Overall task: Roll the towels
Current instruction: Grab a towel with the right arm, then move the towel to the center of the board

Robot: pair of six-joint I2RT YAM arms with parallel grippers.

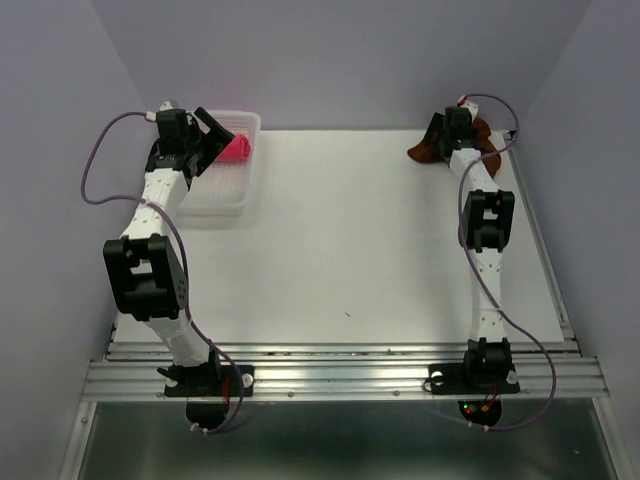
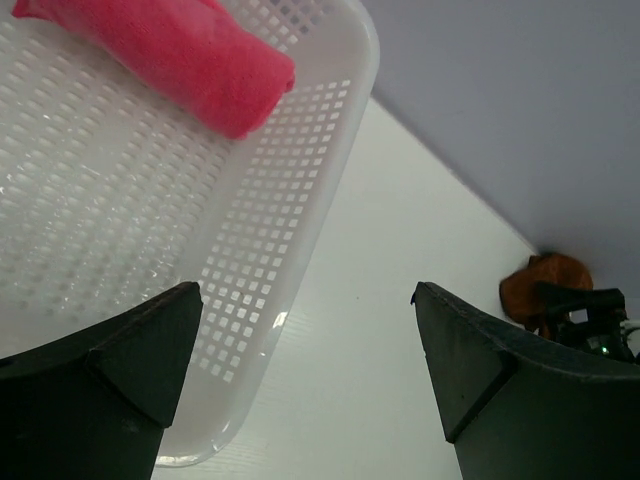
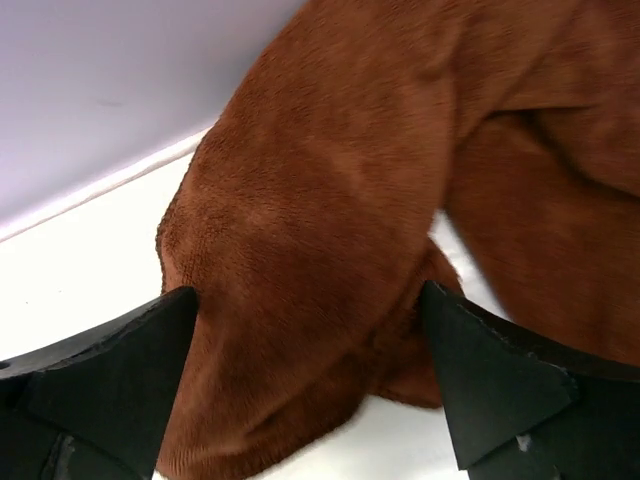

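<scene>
At the far right corner of the table point(image 1: 350, 230), the rust brown towel point(image 3: 320, 200) lies in a crumpled heap against the back wall, folded over itself and not yet rolled. The right gripper point(image 3: 305, 300) hovers just over it with its 2 fingers point(image 3: 100, 390) spread wide, 1 on each side of a thick hump of cloth. They hold nothing, and the wrist view does not show whether they touch the pile. At the far left, the pink-red towel point(image 2: 190, 60) sits inside the white plastic basket point(image 2: 290, 230) as a tight roll, lying near the basket's far end. The left gripper point(image 2: 305, 300) hangs high above the basket, its jaws fully apart and empty, well clear of the roll. Judging from this, 1 of the 2 towels looks finished and stowed, and the step in hand is the pickup of the brown one. The next move calls for the right fingers to go down onto the hump and close on a good fold, or better on an edge. The cloth would then have to be drawn out of the corner onto the open middle of the table. There it would need spreading flat before rolling can start, and the left arm would probably have to come across to pin or stretch the other end.
</scene>
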